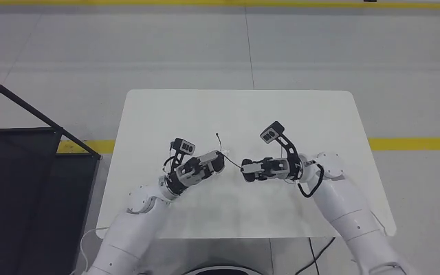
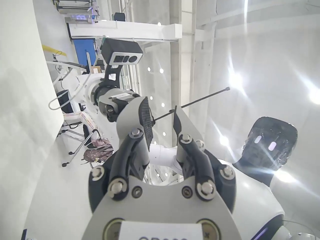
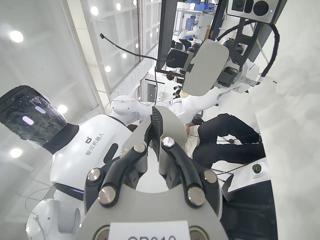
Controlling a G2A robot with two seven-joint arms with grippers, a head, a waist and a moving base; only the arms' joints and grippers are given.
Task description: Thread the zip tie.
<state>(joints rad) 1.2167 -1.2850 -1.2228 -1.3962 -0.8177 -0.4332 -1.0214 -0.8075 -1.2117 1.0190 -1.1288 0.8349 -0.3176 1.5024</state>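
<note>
A thin black zip tie (image 1: 220,144) hangs in the air above the white table (image 1: 309,117), between my two grippers. My right gripper (image 1: 244,170) is shut on the tie's tail end, seen close up in the right wrist view (image 3: 155,116). From there the zip tie (image 3: 120,47) rises, bends and ends in its small square head. My left gripper (image 1: 221,159) faces the right one, a short way off. Its fingers stand apart (image 2: 161,111), and the zip tie (image 2: 200,100) runs across the gap at their tips, touching one fingertip (image 2: 175,111). The head points away, free in the air.
A dark panel with a black frame (image 1: 27,172) stands beside the table's left edge. A yellow floor line (image 1: 405,143) runs behind the table. Both grippers hover near the table's middle, with bare tabletop all round them.
</note>
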